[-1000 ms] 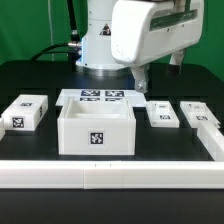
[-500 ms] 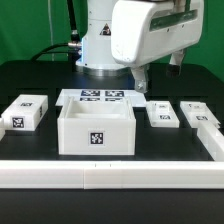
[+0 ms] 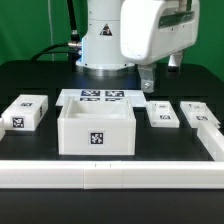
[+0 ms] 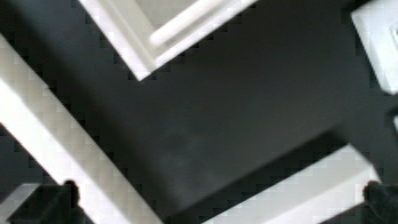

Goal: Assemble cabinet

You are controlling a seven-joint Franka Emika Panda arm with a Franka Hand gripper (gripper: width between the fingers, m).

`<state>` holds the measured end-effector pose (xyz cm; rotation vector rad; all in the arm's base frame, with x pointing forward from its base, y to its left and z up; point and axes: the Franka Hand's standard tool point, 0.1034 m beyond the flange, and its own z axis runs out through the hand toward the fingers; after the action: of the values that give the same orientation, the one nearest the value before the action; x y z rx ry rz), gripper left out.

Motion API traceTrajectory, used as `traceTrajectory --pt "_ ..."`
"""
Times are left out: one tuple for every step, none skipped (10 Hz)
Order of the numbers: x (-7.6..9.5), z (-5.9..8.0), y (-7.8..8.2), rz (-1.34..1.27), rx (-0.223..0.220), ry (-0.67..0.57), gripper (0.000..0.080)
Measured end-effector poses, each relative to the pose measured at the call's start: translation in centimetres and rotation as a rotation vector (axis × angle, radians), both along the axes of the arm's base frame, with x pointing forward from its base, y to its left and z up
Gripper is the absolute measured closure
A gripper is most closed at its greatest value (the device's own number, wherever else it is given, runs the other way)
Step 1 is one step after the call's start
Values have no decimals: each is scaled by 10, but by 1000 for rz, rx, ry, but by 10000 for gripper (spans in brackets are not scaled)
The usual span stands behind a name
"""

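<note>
The cabinet (image 3: 96, 131) is a large white open-topped box with a tag on its front, standing mid-table. My gripper (image 3: 147, 79) hangs above the table to the exterior view's right of it, over the area near a flat white panel (image 3: 163, 114). In the wrist view the gripper (image 4: 214, 205) is open and empty, its dark fingertips (image 4: 43, 203) far apart. Between them I see only black table and blurred white edges (image 4: 164, 35); which parts these are I cannot tell.
The marker board (image 3: 100, 97) lies behind the cabinet. A white tagged block (image 3: 25, 112) sits at the exterior view's left. Another tagged panel (image 3: 200, 114) lies at the right. A long white rail (image 3: 100, 176) runs along the front and up the right side.
The gripper has turned a little. The parts on the table have not moved.
</note>
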<state>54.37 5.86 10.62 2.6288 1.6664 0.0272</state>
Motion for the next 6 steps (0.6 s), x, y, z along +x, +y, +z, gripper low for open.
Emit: traceTrajectory --pt "-3 -2 -2 49 -7 14 2" --pt "-6 -3 -9 72 -10 33 2" --pt "-6 -4 -8 60 -9 32 2" --pt "-6 -4 -8 61 -9 33 2" --pt "-6 -5 -8 60 -9 34 2" --pt "-6 -6 -10 107 -13 27 2"
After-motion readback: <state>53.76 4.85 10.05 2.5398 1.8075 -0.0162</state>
